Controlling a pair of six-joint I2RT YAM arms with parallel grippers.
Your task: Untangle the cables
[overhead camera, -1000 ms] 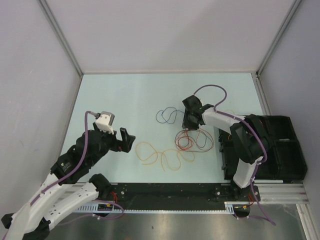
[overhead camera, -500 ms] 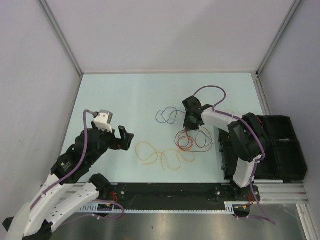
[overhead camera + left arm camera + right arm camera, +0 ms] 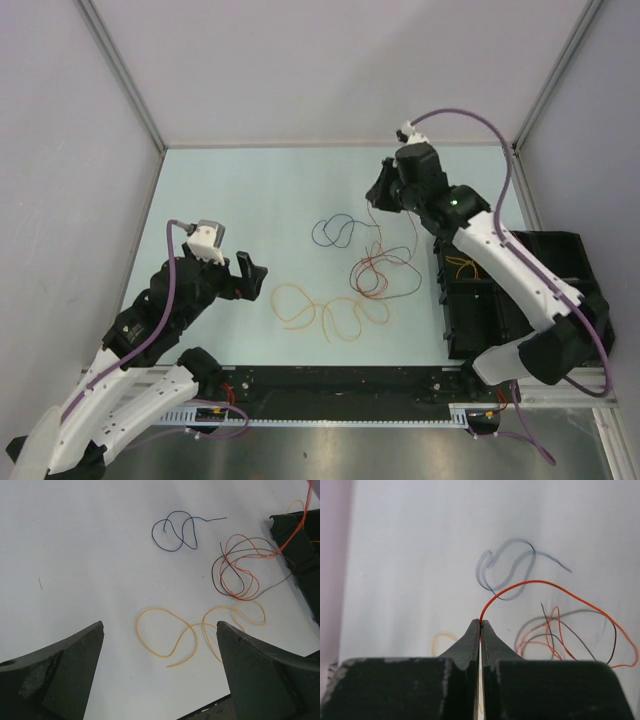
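Two tools hang over the pale table (image 3: 240, 190). On the left, the left tool (image 3: 250, 277) hovers with its jaws spread wide and nothing between them. Just right of it, the orange-yellow cable (image 3: 330, 312) lies in loose loops by itself near the front edge. Behind it, the dark blue cable (image 3: 335, 232) lies curled alone, apart from the others. Further right, the red cable (image 3: 540, 582) and the black cable (image 3: 214, 572) are looped through each other in one heap. A strand of the red cable rises from that heap to the right tool (image 3: 378, 192), which is pinched tight on it above the table. A black bin (image 3: 560, 300) sits at the right edge.
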